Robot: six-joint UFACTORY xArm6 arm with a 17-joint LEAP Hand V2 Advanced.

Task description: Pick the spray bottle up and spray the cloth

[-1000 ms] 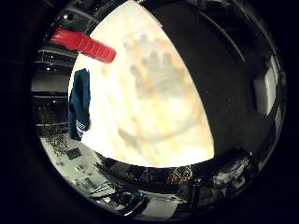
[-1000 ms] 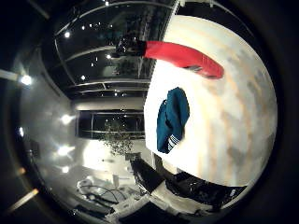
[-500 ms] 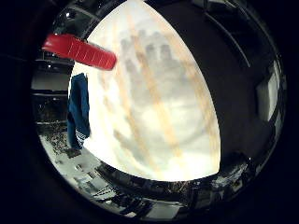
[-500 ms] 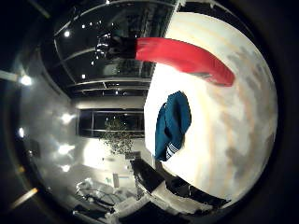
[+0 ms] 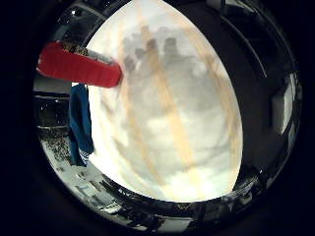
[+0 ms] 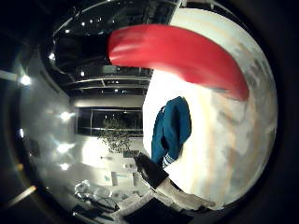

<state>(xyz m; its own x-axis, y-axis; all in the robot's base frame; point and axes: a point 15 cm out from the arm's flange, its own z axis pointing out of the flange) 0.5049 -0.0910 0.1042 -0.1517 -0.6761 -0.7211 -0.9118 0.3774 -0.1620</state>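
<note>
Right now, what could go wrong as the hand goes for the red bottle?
The red bottle stands close to the palm, so a slightly off approach might knock it over before it is gripped. The blue cloth lies right beside the bottle on the pale table, near its edge, so a stray push could slide the cloth off.

The pale table top (image 5: 167, 123) is strongly lit, nearly washed out, and a soft hand-shaped shadow is cast across it. The red spray bottle (image 6: 182, 51) is rendered blurred, and the dim room behind is dotted with ceiling lights.
</note>
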